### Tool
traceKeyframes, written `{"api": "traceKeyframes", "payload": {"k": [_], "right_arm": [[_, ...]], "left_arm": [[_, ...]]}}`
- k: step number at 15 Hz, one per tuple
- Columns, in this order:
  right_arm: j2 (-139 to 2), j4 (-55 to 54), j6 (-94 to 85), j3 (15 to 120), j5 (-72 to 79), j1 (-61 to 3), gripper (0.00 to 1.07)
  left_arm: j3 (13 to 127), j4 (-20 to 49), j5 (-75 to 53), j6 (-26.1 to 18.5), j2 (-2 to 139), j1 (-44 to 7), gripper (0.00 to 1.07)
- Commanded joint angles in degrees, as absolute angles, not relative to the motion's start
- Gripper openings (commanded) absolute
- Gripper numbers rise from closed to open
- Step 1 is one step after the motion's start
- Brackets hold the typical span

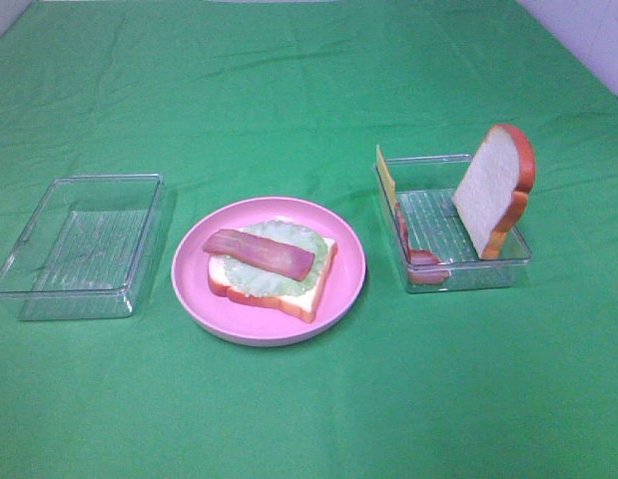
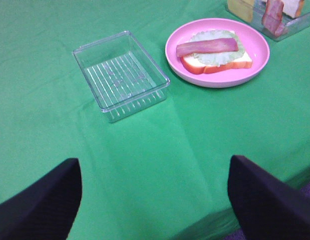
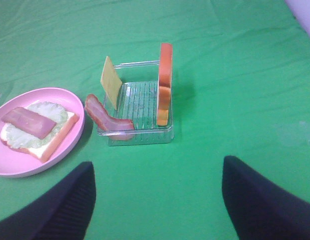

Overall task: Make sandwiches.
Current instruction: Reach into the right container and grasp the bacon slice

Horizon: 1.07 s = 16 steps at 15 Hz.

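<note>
The right claw [image 3: 157, 167] is seen nearest, with its two fingers spread wide apart and nothing held. The left claw [image 2: 152, 167] is spread wide too, and nothing is held in it.

Farther out, the pink plate [image 1: 194, 284] is set on the green cloth [image 1: 309, 100]. The started sandwich [image 1: 318, 284] is laid on the plate: bread, then lettuce [image 1: 301, 271], then a bacon strip [image 1: 259, 252] laid longways on top.

Just beside the plate, on its right, a clear tray [image 1: 468, 274] is found. The cheese [image 1: 387, 175] is stood on its edge at the tray wall closest to the plate. The top bread slice [image 1: 488, 195] is leaned at the wall farthest from the plate.

The next pieces are judged to be in that tray, so the right claw is the nearer one. The cheese's thin edge is turned up, so the fingers should be put on its flat sides.
</note>
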<state>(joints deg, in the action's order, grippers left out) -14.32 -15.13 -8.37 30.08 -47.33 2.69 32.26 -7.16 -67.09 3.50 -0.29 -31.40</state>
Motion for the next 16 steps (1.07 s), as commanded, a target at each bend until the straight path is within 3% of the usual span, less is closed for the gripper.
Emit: {"api": "traceKeyframes", "payload": {"k": [1, 5, 10, 12, 13, 16], "right_arm": [[-26.0, -17.1, -9.6, 30.9, -40.6, 2.9, 0.68], [-55.1, -24.2, -17.8, 43.4, -43.2, 2.9, 0.68], [-78.4, -27.4, -20.1, 60.6, -50.5, 1.0, 0.68], [-85.8, -22.6, -18.1, 67.7, -51.2, -5.0, 0.68], [-92.7, -16.2, -9.0, 74.4, -52.1, -11.6, 0.68], [-100.5, -9.0, 2.2, 82.3, -57.1, -17.8, 0.68]], "left_arm": [[30.3, -5.9, -62.0, 3.4, -0.8, -31.5, 0.76], [28.5, -4.5, -59.7, 2.3, -0.7, -31.5, 0.76], [28.5, -4.1, -59.7, 2.3, -0.7, -31.5, 0.76], [28.5, -4.1, -59.7, 2.3, -0.7, -31.5, 0.76], [28.5, -4.1, -59.7, 2.3, -0.7, -31.5, 0.76], [28.5, -4.1, -59.7, 2.3, -0.7, -31.5, 0.76]]}}
